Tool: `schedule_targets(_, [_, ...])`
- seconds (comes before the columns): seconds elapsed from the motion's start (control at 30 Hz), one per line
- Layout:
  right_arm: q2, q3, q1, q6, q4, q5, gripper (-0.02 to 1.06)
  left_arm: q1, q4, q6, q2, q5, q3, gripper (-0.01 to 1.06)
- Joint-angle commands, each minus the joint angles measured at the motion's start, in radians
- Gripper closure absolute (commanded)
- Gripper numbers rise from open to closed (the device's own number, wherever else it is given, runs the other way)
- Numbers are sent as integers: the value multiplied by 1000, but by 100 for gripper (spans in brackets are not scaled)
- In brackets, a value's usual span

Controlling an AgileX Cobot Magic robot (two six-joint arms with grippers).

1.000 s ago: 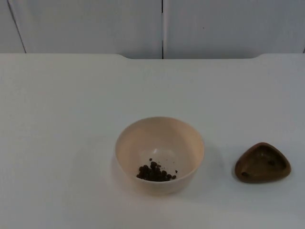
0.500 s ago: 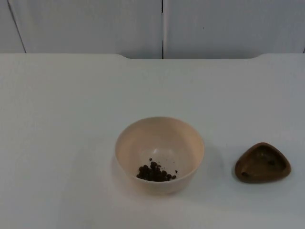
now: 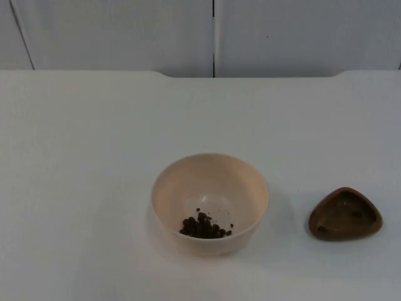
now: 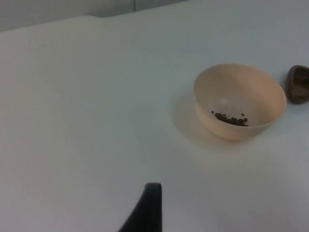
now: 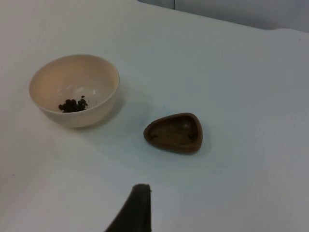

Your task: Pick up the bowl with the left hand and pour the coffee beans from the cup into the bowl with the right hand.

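The left gripper [image 4: 149,212] hangs over bare table, well back from the bowl, and holds nothing; with one black fingertip [image 4: 150,205] in sight, I cannot tell how its fingers stand. The right gripper [image 5: 136,210] likewise waits above the white surface, near the cup but apart from it, carrying nothing, and I cannot tell how it is set either. The cream bowl [image 3: 210,202] stands upright on the white table [image 3: 81,157], towards the near edge in the top view, with a small heap of dark coffee beans [image 3: 203,227] lying at the bottom against its near wall. In the left wrist view the bowl [image 4: 239,101] and the beans [image 4: 231,119] are seen again, and in the right wrist view too [image 5: 74,89]. The brown, rounded-triangular cup [image 3: 345,214] sits on the table to the bowl's right, near it but not touching, its hollow facing up [image 5: 174,132]. Behind the table rises the grey partition wall [image 3: 125,34].
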Motion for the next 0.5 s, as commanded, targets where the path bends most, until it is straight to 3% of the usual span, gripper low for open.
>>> schedule_targets(0.0, [-4,-1,-1,0,-2,1,13,-4,6,2,-5,4,5,17])
schedule_targets(0.47, [-4,-1,-1,0,-2,1,13,-4,-10,30,-5,4,5,17])
